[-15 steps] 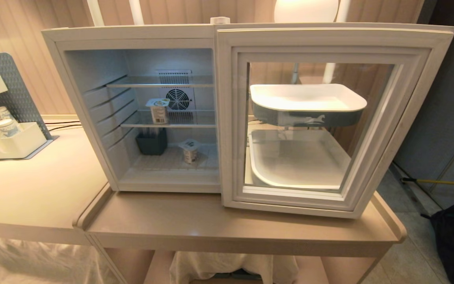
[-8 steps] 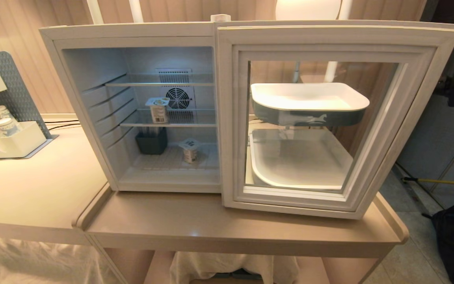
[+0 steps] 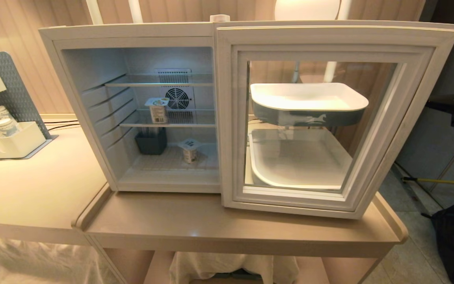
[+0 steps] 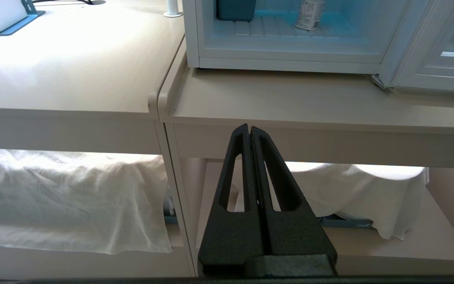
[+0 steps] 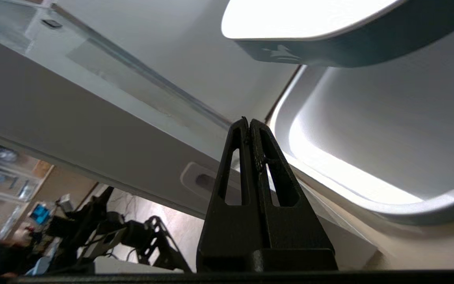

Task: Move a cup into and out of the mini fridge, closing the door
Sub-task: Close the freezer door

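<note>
**A café-style service corner**

A beige counter carries an open mini fridge with a glass door, a pegboard organiser with paper cups, and stacked serving trays before panelled walls.

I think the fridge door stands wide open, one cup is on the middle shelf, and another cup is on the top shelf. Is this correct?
Not quite. The door of the mini fridge does stand wide open, and one cup is on the middle shelf. The other cup stands on the fridge floor, near a dark bin, not on the top shelf. The head view shows this.
</note>
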